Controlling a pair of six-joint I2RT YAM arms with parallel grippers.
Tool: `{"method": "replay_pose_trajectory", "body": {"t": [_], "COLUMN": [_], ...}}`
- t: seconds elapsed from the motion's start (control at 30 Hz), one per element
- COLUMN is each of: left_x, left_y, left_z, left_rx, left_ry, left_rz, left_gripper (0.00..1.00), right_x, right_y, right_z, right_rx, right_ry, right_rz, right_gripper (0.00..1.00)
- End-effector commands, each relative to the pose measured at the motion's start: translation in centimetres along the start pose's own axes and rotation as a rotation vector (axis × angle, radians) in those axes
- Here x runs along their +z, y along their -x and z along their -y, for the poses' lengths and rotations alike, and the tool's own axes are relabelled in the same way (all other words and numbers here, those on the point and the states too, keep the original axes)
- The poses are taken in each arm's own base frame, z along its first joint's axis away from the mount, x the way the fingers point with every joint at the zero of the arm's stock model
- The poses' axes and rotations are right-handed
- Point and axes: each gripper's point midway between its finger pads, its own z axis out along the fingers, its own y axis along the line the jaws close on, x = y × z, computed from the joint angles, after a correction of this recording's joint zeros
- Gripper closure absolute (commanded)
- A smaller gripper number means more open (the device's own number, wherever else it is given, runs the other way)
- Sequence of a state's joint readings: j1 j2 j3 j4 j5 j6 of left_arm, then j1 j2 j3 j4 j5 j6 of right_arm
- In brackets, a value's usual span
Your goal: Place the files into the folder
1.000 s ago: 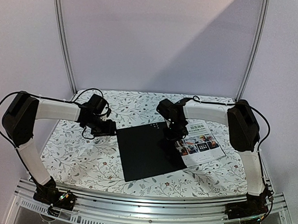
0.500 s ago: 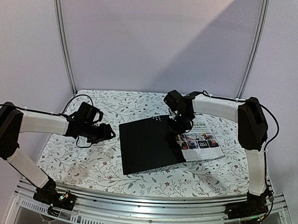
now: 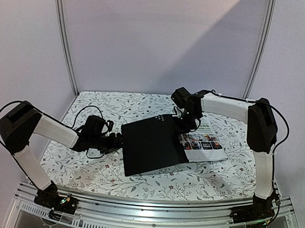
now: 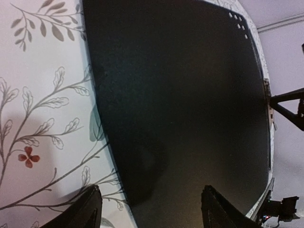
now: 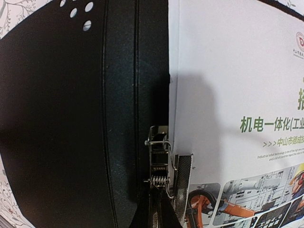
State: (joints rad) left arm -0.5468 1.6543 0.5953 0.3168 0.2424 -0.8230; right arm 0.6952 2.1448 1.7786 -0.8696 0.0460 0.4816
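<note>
Right gripper (image 5: pixel 156 216) is only a dark wedge cut off at the bottom of its wrist view, nosed up to the metal clip (image 5: pixel 160 156), so I can't tell if it's pinching. The folder (image 3: pixel 151 144) lies open mid-table, black inside up, with pale dots near 12 o'clock. The files (image 3: pixel 206 145) sit at its 3 o'clock, and only the colourful brochure sheet shows. Left gripper (image 4: pixel 149 211) is spread wide at the folder's 9 o'clock edge.

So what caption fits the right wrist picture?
White sheet with colourful photos beside the black folder and its metal spring clip.
</note>
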Motion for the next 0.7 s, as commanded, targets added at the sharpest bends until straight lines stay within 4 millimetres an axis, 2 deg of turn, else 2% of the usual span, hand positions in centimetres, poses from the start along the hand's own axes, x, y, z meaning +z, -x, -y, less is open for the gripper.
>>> {"method": "replay_pose_trajectory", "body": {"t": [0.0, 0.17, 0.37, 0.47, 0.53, 0.67], "left_x": [0.7, 0.8, 1.7, 1.8, 1.4, 0.3], "left_y": [-1.4, -1.9, -2.3, -2.2, -1.5, -1.0], "left_z": [-0.1, -1.1, -0.2, 1.5, 3.5, 6.1], "left_rx": [-0.026, -0.043, -0.04, -0.033, -0.014, -0.008], "left_ry": [-0.007, 0.042, -0.021, -0.129, -0.238, -0.373], "left_rz": [-0.029, -0.053, -0.083, -0.073, -0.043, -0.021], "left_gripper": [0.27, 0.27, 0.26, 0.26, 0.28, 0.31], "right_x": [-3.4, -4.0, -4.9, -4.9, -4.3, -3.2], "right_y": [1.9, 2.0, 2.0, 1.8, 1.4, 0.6], "right_z": [-0.3, -0.1, -0.6, -0.7, -0.4, -0.4], "right_rx": [0.022, 0.028, 0.042, 0.042, 0.047, 0.049], "right_ry": [0.06, 0.073, 0.137, 0.148, 0.151, 0.156], "right_rz": [0.082, 0.086, 0.087, 0.081, 0.066, 0.039], "right_gripper": [1.0, 1.0, 1.0, 1.0, 1.0, 1.0]}}
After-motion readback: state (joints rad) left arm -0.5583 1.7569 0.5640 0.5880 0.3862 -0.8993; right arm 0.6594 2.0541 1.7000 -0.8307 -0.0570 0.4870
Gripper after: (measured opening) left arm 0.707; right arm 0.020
